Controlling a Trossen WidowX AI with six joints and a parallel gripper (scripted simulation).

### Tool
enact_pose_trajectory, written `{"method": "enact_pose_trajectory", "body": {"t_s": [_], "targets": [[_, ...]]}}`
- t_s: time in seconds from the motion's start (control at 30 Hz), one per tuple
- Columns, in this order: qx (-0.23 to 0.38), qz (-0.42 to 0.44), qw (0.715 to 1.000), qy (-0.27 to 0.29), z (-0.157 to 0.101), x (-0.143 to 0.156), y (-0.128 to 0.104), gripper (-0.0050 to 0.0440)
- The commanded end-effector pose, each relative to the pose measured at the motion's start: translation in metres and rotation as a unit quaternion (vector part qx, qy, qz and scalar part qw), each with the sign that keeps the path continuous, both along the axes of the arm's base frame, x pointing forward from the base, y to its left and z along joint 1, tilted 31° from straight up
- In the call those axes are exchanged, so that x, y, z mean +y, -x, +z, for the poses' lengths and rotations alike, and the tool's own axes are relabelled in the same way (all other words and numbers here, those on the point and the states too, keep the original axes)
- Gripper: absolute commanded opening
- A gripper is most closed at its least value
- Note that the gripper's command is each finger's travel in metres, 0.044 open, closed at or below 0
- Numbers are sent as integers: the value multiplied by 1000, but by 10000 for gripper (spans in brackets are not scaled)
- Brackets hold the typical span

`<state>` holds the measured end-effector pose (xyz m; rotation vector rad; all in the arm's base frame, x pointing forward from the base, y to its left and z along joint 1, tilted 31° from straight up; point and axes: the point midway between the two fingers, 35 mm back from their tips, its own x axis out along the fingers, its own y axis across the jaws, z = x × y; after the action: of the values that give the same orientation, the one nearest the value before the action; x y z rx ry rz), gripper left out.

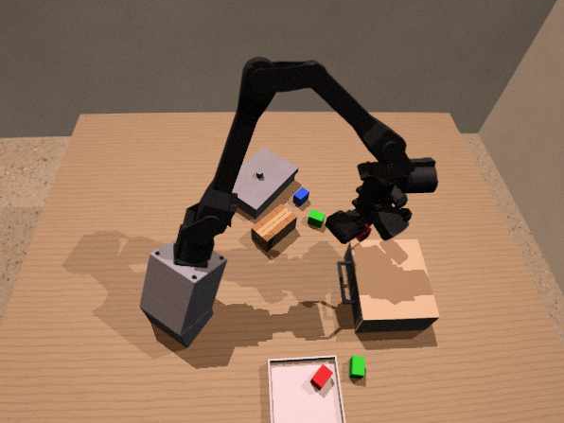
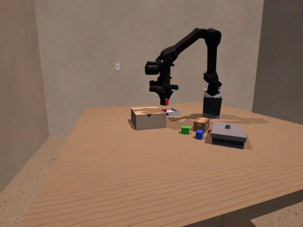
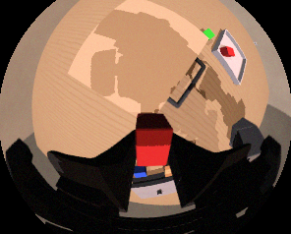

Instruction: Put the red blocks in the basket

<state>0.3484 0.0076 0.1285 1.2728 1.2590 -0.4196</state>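
Note:
My gripper is shut on a red block and holds it in the air, near and above the drawer unit's edge. The basket is a low white tray, upright on the table; another red block lies inside it. The drawer unit has a dark handle and looks shut. The grey box's lid is on. Their insides are hidden.
A green block and a blue block lie near a brown carton. Another green block lies between the basket and the drawer unit.

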Motion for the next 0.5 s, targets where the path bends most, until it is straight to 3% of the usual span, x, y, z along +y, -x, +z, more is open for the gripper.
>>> {"method": "enact_pose_trajectory", "body": {"t_s": [0.0, 0.17, 0.3, 0.47], "targets": [[13, -33, 999, -16, -6, -19, -4, 0], [61, -140, 986, -59, -26, -65, -5, 0], [61, -140, 986, -59, -41, -97, -4, 0], [108, -245, 958, -101, -65, -140, 7, 0]]}}
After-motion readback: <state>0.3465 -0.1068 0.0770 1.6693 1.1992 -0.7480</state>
